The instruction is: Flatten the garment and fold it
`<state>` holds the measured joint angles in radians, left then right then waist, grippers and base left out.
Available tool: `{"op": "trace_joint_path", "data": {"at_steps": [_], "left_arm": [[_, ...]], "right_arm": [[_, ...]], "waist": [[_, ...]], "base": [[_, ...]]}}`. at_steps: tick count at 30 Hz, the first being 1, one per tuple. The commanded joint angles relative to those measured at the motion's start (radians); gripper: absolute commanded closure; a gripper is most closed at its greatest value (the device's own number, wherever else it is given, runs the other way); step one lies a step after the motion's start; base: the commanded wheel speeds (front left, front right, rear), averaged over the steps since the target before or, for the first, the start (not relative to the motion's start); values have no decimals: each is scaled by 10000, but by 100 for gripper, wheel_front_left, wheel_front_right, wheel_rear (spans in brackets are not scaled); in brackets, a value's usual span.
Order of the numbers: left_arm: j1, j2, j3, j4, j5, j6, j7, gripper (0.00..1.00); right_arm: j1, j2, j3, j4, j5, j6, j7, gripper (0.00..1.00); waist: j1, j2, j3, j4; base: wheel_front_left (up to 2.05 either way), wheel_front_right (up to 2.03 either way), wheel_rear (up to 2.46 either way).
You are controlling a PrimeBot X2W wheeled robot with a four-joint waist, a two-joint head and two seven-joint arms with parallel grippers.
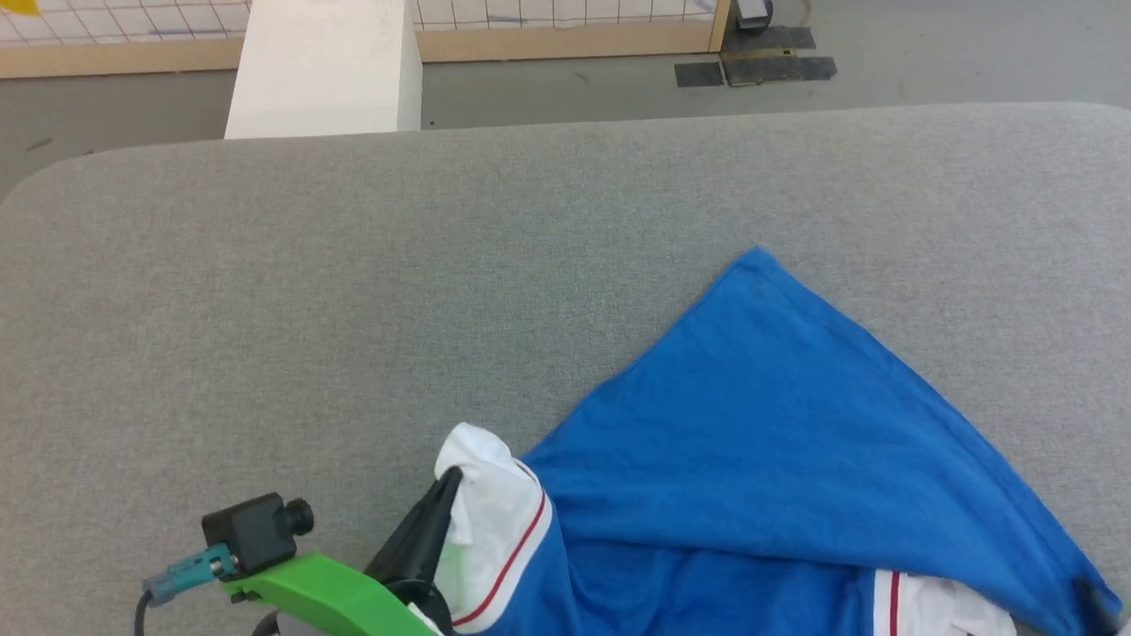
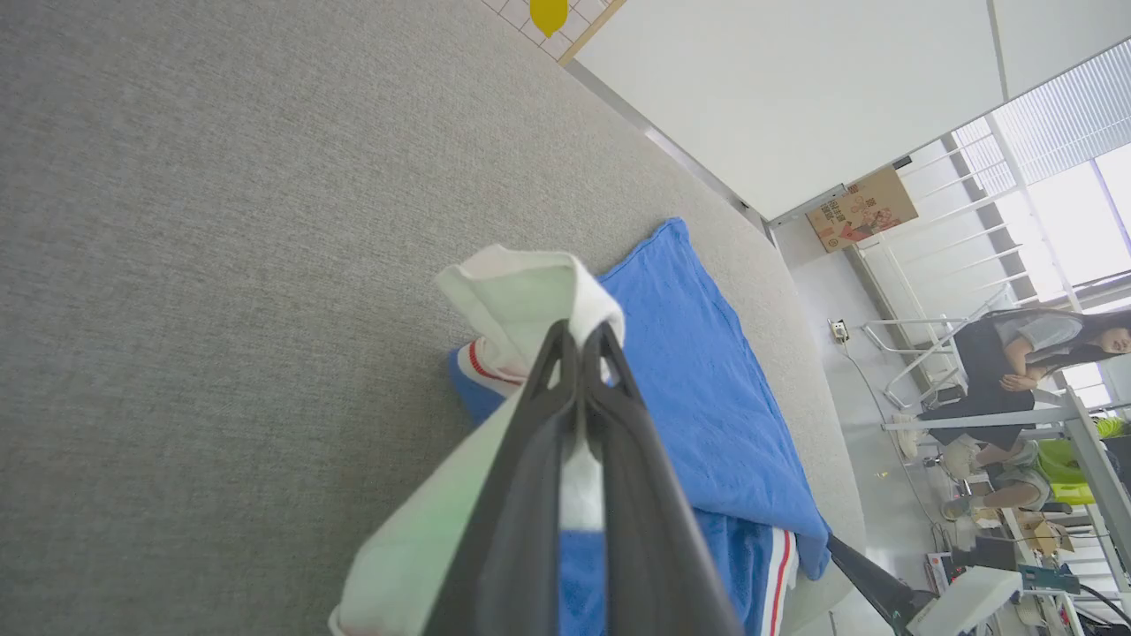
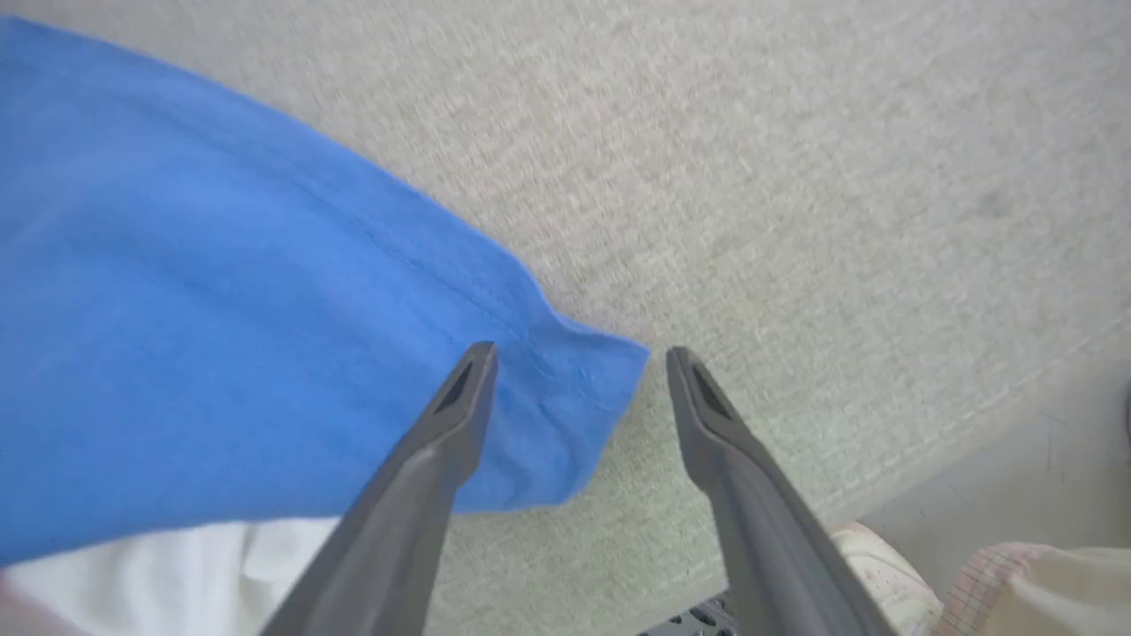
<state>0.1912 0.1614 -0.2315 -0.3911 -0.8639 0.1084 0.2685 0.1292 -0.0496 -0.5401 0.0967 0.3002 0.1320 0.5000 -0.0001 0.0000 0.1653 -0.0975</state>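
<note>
The garment point(image 1: 751, 424) lies bunched on the grey cloth-covered table point(image 1: 353, 309) at the near right. Its blue body is folded into a triangle. My left gripper point(image 1: 448, 490) is shut on a white sleeve with red trim point(image 1: 495, 521) and holds it lifted off the table. In the left wrist view, the left gripper point(image 2: 579, 334) pinches that white sleeve point(image 2: 521, 296), with the blue cloth point(image 2: 698, 371) behind it. My right gripper point(image 3: 579, 353) is open, its fingers standing either side of a blue hem corner point(image 3: 221, 309) without gripping it.
A white block point(image 1: 327, 71) stands beyond the table's far edge, with a wood-framed tiled panel point(image 1: 565, 35) behind it. A seated person point(image 2: 1016, 362) is off the table's right end. A person's shoe point(image 3: 875, 565) is on the floor by the near edge.
</note>
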Motion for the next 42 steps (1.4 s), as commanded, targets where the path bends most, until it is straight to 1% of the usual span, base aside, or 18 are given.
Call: {"op": "trace_joint_path", "data": {"at_steps": [1,2,4,6,8,9,11,15,18,23,28,31,35,38,39,40,41,42], "left_arm": [[120,14,-17,2,-55,20,-24,100],[64,-27,-107,23,-24,-55,-86,100],[-10,-40,-173,15,18,-109,-115,100],[-117,-46,-240,16,78,-164,-141,100],[-233,-61,-319,28,129,-216,-153,100],[-302,-74,-365,35,154,-243,-155,100],[-420,-94,-449,49,193,-283,-144,100],[-693,-135,-566,100,294,-338,-155,100],[-912,-206,-633,151,344,-390,-219,100],[-1244,-286,-806,261,406,-498,-234,100],[-1526,-360,-897,349,449,-563,-284,100],[-1695,-408,-978,417,464,-622,-313,100],[-1842,-456,-1022,507,462,-670,-372,100],[-1891,-469,-1004,560,451,-678,-417,100],[-1900,-469,-992,574,446,-678,-431,100],[-1910,-468,-982,585,443,-676,-439,100],[-1920,-468,-970,600,435,-670,-442,100],[-1931,-466,-962,614,428,-665,-442,100]], "right_arm": [[20,-43,-129,-428,165,-13,179,0],[118,-324,-260,-1925,424,-13,781,0],[7,-611,-186,-2911,518,-13,1114,0],[-302,-880,20,-3565,571,-13,1352,0],[-733,-1176,401,-3910,520,-13,1598,0],[-939,-1444,743,-3990,367,-13,1754,0],[-1384,-1745,1293,-3986,240,-13,1983,0],[-2639,-2255,2703,-3560,-2,-13,2411,0],[-3685,-2631,3603,-2734,-235,-13,2660,0],[-5100,-2738,4712,-1124,-681,-13,2721,0],[-5933,-2797,5279,125,-937,-13,2628,0],[-6363,-3026,5525,842,-1050,-13,2445,0],[-6672,-3162,5686,1486,-1101,-13,2186,0],[-6785,-3142,5866,1782,-1006,-13,2155,0],[-6826,-3119,5914,1881,-935,-13,2186,13],[-6863,-3118,5980,1933,-885,-13,2197,64],[-6901,-3136,6052,1984,-841,-13,2195,100],[-6910,-3165,6122,2037,-797,-13,2249,100]], "waist": [[1,0,-5,56],[1,0,70,192],[1,0,178,319],[1,0,299,472],[1,0,443,658],[1,0,536,764],[1,0,707,947],[1,0,1097,1291],[1,0,1384,1524],[1,0,1884,1904],[1,0,2294,2194],[1,0,2536,2375],[1,0,2724,2522],[1,0,2798,2530],[1,0,2819,2513],[1,0,2833,2497],[1,0,2842,2471],[1,0,2838,2446]], "base": [[0,0,0],[0,0,0],[0,0,0],[0,0,0],[0,0,0],[0,0,0],[0,0,0],[0,0,0],[0,0,0],[0,0,0],[0,0,0],[0,0,0],[0,0,0],[0,0,0],[0,0,0],[0,0,0],[0,0,0],[0,0,0]]}}
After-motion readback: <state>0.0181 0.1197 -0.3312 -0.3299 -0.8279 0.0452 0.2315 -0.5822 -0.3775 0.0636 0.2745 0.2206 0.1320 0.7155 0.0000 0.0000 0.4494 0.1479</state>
